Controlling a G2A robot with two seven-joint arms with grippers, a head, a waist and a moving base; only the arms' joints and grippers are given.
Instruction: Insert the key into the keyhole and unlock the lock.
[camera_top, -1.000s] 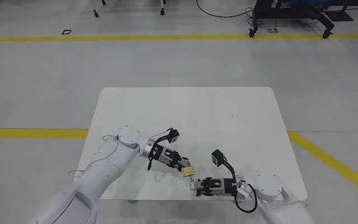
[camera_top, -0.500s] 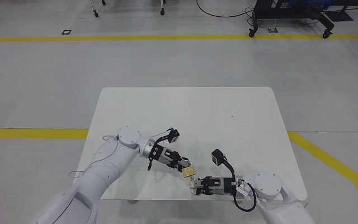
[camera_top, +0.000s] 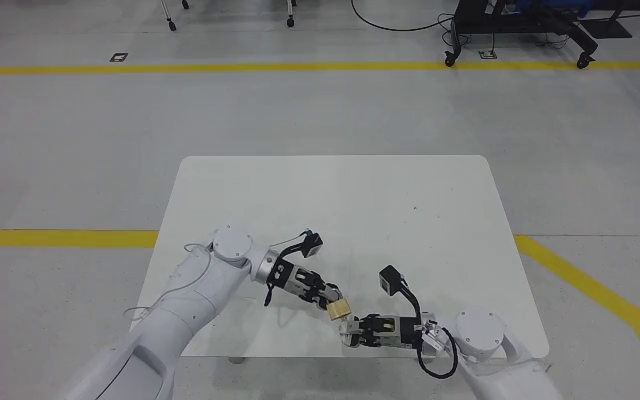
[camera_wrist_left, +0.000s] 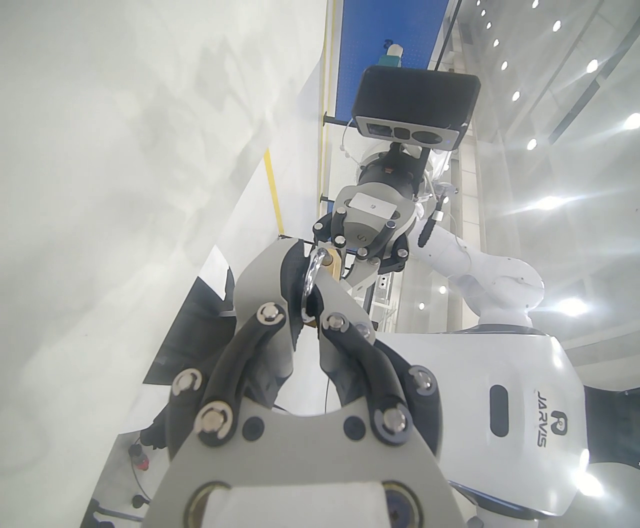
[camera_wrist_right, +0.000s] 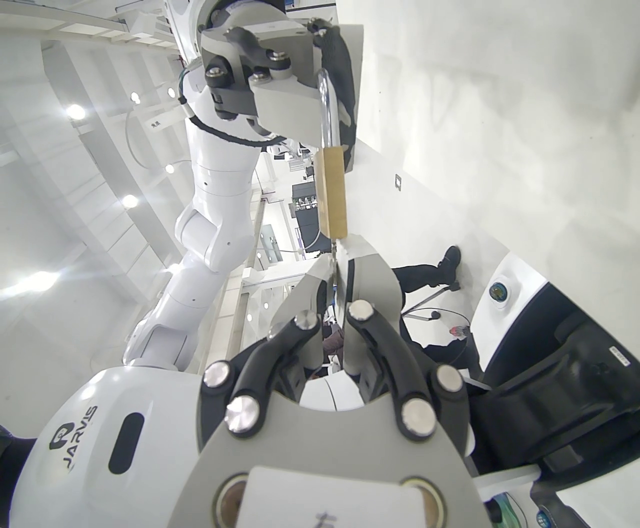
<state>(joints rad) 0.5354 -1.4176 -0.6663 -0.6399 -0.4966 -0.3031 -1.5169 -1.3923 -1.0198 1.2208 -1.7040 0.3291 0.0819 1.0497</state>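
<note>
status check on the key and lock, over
Left gripper shut on the lock by its shackle. Right gripper shut on the key, tip at the lock's base, depth unclear. Nothing between them.

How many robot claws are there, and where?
2. The left gripper is above the table, near its front, holding the padlock. The right gripper is just beside it, pinching the key at the padlock's bottom end.

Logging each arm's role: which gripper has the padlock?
The left gripper, shut on the shackle of the padlock; the right gripper pinches the key instead.
</note>
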